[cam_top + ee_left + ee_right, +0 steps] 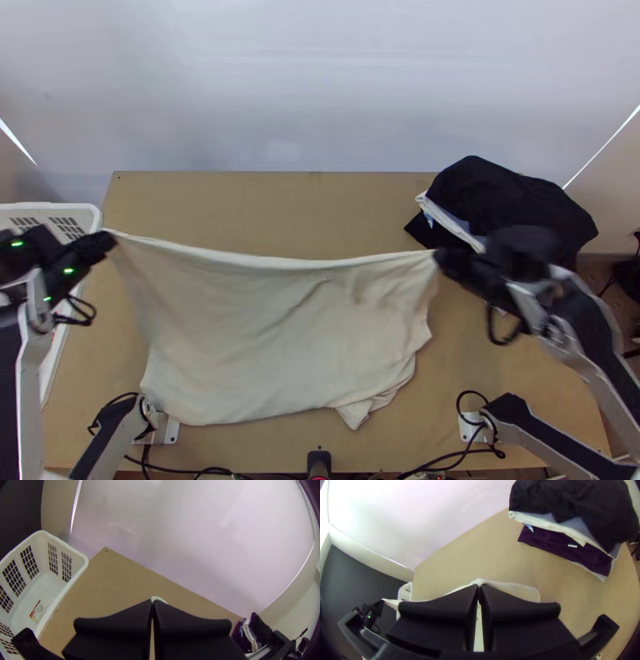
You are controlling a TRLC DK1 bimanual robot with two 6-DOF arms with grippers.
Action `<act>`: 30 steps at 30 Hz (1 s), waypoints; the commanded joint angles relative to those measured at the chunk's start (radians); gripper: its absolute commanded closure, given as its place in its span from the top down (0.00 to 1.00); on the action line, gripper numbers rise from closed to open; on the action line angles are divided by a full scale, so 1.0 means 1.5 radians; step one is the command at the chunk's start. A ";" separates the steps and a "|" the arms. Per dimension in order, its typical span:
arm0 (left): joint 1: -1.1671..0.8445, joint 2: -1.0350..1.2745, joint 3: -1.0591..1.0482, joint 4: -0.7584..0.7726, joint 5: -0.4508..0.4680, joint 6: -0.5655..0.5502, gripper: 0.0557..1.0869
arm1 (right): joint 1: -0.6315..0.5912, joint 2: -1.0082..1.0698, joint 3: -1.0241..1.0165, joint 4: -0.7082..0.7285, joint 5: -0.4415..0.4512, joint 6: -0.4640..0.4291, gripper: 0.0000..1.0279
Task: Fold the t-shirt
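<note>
Where two tools [107,238] grip, one t-shirt [256,344].

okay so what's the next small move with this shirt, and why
I'd probably lower the left gripper and right gripper together: they hold the t-shirt by its far edge, stretched between them, while its near part lies on the table.

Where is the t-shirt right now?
In the top view, the cream t-shirt is stretched by its far edge between the left gripper and the right gripper, its near part on the table toward the arms' bases.
</note>
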 commanded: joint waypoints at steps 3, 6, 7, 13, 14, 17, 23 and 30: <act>-0.043 0.228 -0.073 0.199 -0.067 0.055 0.04 | 0.007 0.210 -0.097 0.223 -0.010 -0.041 0.03; -0.064 0.342 0.008 0.236 -0.103 0.042 0.04 | -0.015 0.308 -0.051 0.289 -0.010 -0.055 0.03; -0.070 0.384 0.042 0.241 -0.119 0.035 0.04 | -0.022 0.342 -0.024 0.298 -0.010 -0.055 0.03; -0.117 0.591 0.237 0.227 -0.192 0.012 0.04 | -0.064 0.494 0.136 0.299 -0.011 -0.055 0.03; -0.123 0.612 0.257 0.228 -0.201 0.010 0.04 | -0.073 0.513 0.157 0.299 -0.010 -0.055 0.03; -0.130 0.675 0.318 0.226 -0.205 0.003 0.04 | -0.111 0.570 0.224 0.297 -0.011 -0.054 0.03; -0.136 0.791 0.436 0.204 -0.232 0.002 0.04 | -0.147 0.671 0.348 0.261 -0.010 -0.064 0.03; -0.135 0.858 0.525 0.178 -0.275 -0.001 0.04 | -0.142 0.719 0.415 0.246 -0.009 -0.064 0.03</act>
